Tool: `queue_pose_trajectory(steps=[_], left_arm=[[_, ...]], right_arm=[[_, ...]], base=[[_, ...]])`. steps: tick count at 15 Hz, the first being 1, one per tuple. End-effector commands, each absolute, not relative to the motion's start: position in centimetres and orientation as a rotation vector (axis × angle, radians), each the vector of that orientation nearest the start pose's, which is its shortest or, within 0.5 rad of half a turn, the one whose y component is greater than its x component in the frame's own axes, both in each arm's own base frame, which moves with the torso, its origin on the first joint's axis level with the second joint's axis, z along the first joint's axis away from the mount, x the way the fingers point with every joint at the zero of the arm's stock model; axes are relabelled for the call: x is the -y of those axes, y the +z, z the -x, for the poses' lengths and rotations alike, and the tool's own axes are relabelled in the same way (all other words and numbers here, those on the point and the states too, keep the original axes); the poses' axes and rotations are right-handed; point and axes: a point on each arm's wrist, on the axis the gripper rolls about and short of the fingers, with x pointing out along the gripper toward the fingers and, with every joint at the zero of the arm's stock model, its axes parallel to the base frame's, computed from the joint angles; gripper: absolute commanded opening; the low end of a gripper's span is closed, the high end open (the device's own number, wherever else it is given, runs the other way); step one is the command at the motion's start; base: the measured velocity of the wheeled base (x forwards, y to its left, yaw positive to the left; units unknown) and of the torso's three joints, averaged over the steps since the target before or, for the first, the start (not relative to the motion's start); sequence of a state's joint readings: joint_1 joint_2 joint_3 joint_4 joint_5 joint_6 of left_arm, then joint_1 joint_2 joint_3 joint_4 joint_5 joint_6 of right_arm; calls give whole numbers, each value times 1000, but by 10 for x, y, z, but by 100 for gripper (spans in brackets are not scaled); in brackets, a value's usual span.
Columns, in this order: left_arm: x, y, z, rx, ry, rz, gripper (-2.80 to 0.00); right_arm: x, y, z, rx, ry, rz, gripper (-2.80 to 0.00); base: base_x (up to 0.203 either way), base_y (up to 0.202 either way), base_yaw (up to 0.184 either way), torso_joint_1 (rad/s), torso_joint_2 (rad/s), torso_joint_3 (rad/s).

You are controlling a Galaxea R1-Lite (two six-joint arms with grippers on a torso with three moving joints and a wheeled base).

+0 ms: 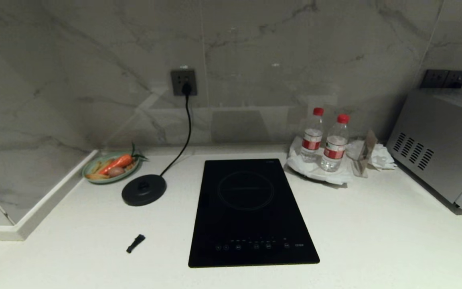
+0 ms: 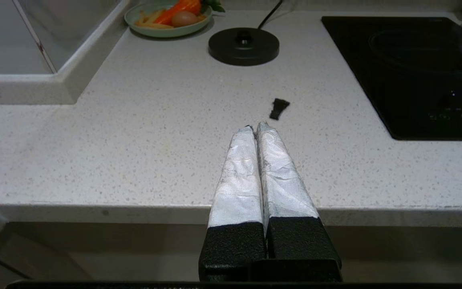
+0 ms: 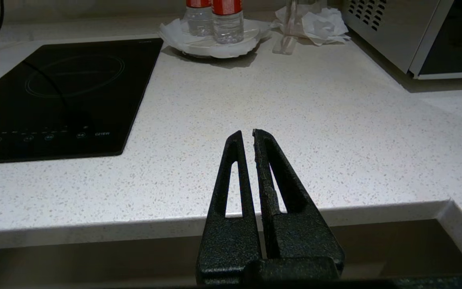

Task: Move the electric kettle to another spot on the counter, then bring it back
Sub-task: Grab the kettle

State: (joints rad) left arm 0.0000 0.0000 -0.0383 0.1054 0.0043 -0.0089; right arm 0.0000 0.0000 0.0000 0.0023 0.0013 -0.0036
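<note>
On my head camera the counter point(image 1: 375, 224) is white speckled stone, and a glossy black glass cooktop point(image 1: 251, 212) is set flush into it. Left of the cooktop sits a flat round matte black base point(image 1: 144, 190); its cord point(image 1: 187, 128) runs up to a wall socket point(image 1: 183, 82) on the grey marble backsplash. Nothing stands on the base, and I can't see the kettle in any view. Behind the base is a green dish point(image 1: 112, 167) with a carrot. A small black scrap point(image 1: 135, 243) lies near the front edge. Two clear bottles point(image 1: 327, 140) with red caps stand on a white plate to the right, beside a brushed-metal oven point(image 1: 439, 140).

Left gripper point(image 2: 255, 127): foil-wrapped tapered fingers pressed together, empty, hanging at the counter's front edge, just short of the scrap. Right gripper point(image 3: 248, 134): black textured slotted fingers together, a hairline gap at the tips, holding nothing, also at the front edge.
</note>
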Motion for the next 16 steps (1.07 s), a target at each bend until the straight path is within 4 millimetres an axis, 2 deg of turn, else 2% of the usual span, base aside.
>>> queue_pose_trajectory(steps=[1,16], left_arm=[[0,75,26,-69,5,9,-280],[0,75,26,-69,5,9,-280]], right_arm=[[0,75,23,-3,2,5,-280],[0,75,23,-3,2,5,-280]], base=[[0,0,0,178,-436,-280],[0,0,0,147,-349,-208]])
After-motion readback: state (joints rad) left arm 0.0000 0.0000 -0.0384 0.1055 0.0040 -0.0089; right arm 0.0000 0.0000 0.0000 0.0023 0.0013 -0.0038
